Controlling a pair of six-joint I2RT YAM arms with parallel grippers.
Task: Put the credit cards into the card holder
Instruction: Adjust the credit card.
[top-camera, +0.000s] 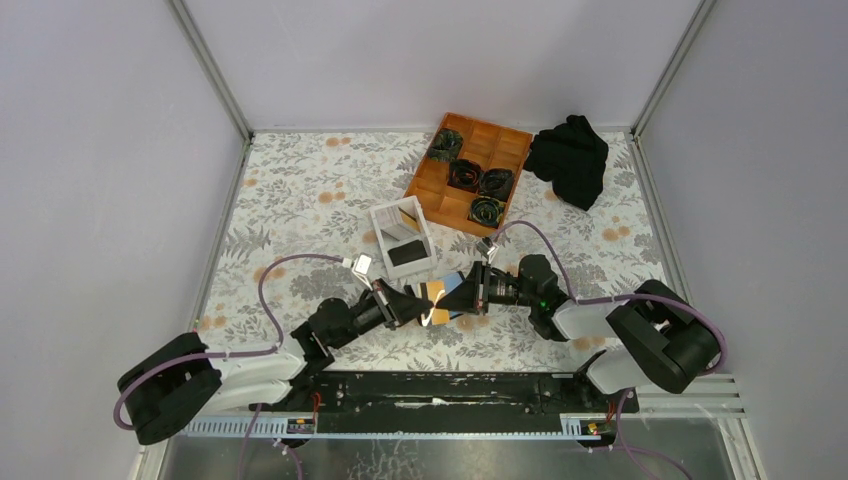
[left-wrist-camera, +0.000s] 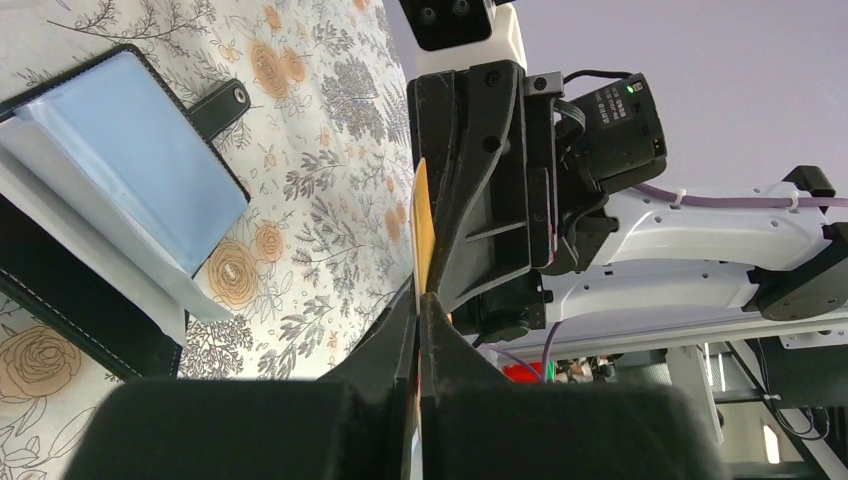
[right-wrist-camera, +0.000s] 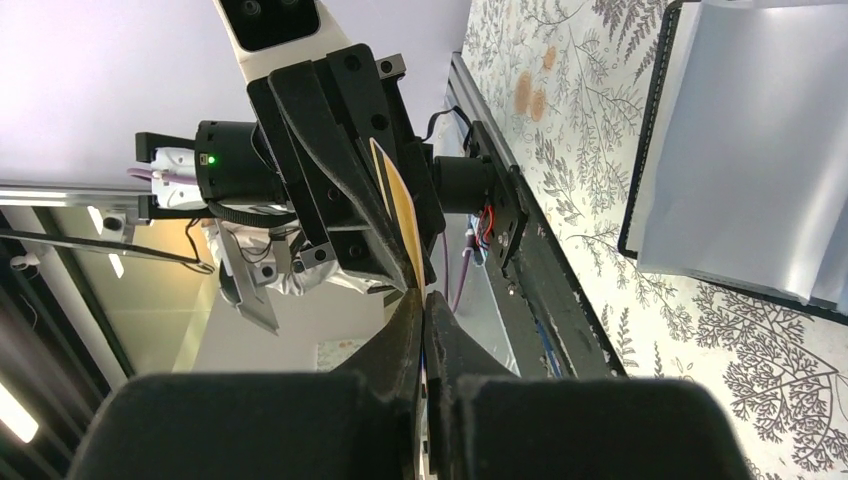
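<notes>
An orange-tan credit card is held on edge above the table between both grippers. My left gripper is shut on its near end in the left wrist view, with the card edge running up into the right gripper's fingers. My right gripper is shut on the other end in the right wrist view, with the card reaching into the left gripper. The black card holder lies open on the table below, with its strap tab, clear sleeves and a light blue face. It also shows in the right wrist view.
A white open-topped box holding a black item stands just behind the grippers. An orange wooden compartment tray with dark coiled items is at the back. A black cloth lies at the back right. Walls close in the floral table.
</notes>
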